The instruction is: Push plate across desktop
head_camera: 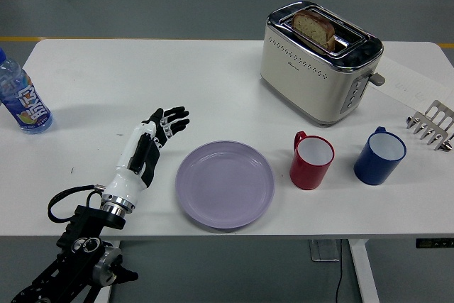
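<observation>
White table [142,69]: spans your view, near edge at bottom. Toaster [319,62]: far right of centre, cream and chrome, bread slice [314,29] standing in slot. Plate [225,184]: lilac, flat near front edge, centre; nothing on it. Left hand [145,148]: you have it just left of plate, not touching, fingers extended and relaxed, holding nothing. Blue mug [380,155]: far right. Red mug [311,161]: between plate and blue mug. Bottle [23,97]: far left edge, upright. Metal rack [431,126]: right edge.
</observation>
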